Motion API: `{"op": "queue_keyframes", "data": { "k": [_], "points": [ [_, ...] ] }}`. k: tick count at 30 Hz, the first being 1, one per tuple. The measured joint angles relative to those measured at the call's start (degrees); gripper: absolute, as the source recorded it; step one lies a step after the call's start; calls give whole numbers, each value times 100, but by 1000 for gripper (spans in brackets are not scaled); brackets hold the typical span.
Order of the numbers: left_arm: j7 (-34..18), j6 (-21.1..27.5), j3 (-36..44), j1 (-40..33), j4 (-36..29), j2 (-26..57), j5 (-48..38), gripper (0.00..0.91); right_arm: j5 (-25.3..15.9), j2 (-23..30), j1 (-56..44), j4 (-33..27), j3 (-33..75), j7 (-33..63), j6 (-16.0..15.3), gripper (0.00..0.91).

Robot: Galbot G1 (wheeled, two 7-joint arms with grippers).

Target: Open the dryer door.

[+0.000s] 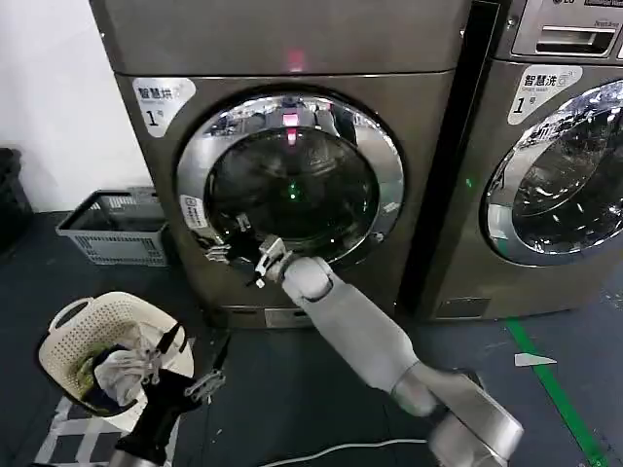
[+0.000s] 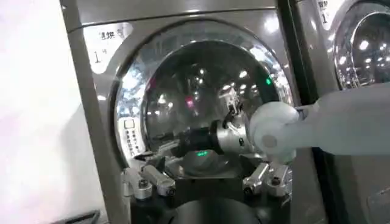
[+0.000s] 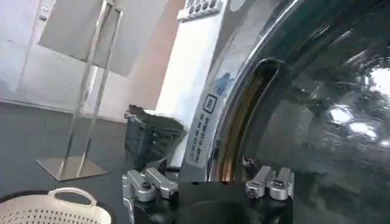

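The dryer door (image 1: 290,180) sits shut and upright in the left machine's front, glass facing the robot. The right tool (image 1: 234,255), fingers spread, reaches its lower-left chrome rim, probably at the handle recess. Next: hook the edge, pull outward. The left tool (image 1: 190,362) hangs low, open, above the laundry basket (image 1: 78,326).

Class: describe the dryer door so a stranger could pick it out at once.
Two grey machines stand side by side; take the left one, beside the white wall. Its front holds the dryer door, a round porthole of dark glass in a wide chrome ring, with the right gripper at its lower left edge. The neighbouring door sits under a detergent drawer.
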Motion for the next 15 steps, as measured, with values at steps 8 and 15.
{"op": "queue_keyframes", "data": {
  "k": [8,15],
  "points": [
    [13,0,-26,-31,37,-28,1,907,30,16,51,-129,-81,-367,45,907],
    [14,-20,-48,-92,127,-9,-33,907,288,-207,2,78,-274,-987,164,907]
  ]
}}
